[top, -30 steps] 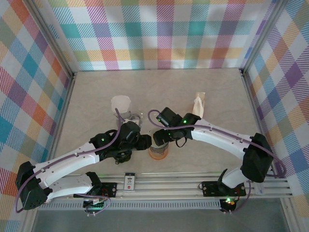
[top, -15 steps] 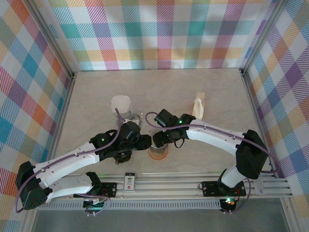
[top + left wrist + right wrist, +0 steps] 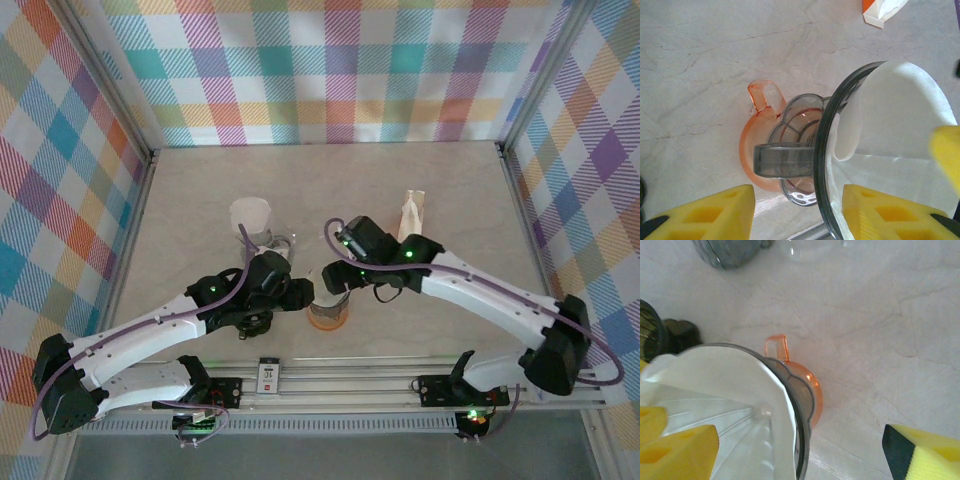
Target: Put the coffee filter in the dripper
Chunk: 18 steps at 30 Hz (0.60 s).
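Observation:
The white coffee filter (image 3: pixel 900 115) (image 3: pixel 725 370) lines the inside of the grey dripper (image 3: pixel 822 150) (image 3: pixel 802 440). The dripper stands on an orange cup (image 3: pixel 327 318) (image 3: pixel 752 160) at the near middle of the table. My left gripper (image 3: pixel 300 295) (image 3: pixel 799 210) is half open across the dripper's handle (image 3: pixel 785 160) and rim, with one pad outside and one inside on the filter. My right gripper (image 3: pixel 336 283) (image 3: pixel 800 450) is open wide over the rim. One of its pads (image 3: pixel 685 445) is inside the cone and the other (image 3: pixel 925 455) is well outside.
A beige filter packet (image 3: pixel 412 215) (image 3: pixel 880 10) lies at the back right. A white cup (image 3: pixel 250 215) and a clear glass (image 3: pixel 276 243) stand behind the left gripper. Checked walls close in the table on three sides.
The right arm has swung its elbow out to the right, and its gripper has shifted slightly back and right over the dripper. The left arm has not moved.

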{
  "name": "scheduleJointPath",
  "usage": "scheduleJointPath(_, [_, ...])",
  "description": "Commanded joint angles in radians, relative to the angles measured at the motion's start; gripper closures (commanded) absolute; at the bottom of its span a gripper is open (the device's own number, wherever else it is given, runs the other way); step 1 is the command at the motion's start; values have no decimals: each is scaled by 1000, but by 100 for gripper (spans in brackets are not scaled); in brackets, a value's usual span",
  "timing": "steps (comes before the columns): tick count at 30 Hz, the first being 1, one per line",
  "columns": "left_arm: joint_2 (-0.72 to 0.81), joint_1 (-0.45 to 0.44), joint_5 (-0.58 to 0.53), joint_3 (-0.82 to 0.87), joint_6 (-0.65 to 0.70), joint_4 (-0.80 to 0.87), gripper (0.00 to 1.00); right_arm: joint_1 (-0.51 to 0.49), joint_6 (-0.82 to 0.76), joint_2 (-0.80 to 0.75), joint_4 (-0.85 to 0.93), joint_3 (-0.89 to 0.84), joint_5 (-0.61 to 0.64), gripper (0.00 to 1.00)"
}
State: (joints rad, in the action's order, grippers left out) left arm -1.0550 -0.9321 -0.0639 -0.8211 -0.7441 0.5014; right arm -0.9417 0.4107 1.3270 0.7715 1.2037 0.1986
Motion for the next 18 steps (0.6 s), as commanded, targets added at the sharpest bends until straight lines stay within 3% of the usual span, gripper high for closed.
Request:
scheduleJointPath(1, [-4,13,-7,-5,-3,6,49,0,3,-52,2,-4,41,14])
scheduleJointPath(8, [12,13,-11,-10,-2,3,39,1,23,-93,-8,-47,63,14])
scheduleJointPath(13, [49,13,-14,0,-3,-20,26,0,32,-111,-15,-59,71,14])
scheduleJointPath(18, [108,13,-24,2,-4,-33,24,0,35,-137,-22,-67,80,13])
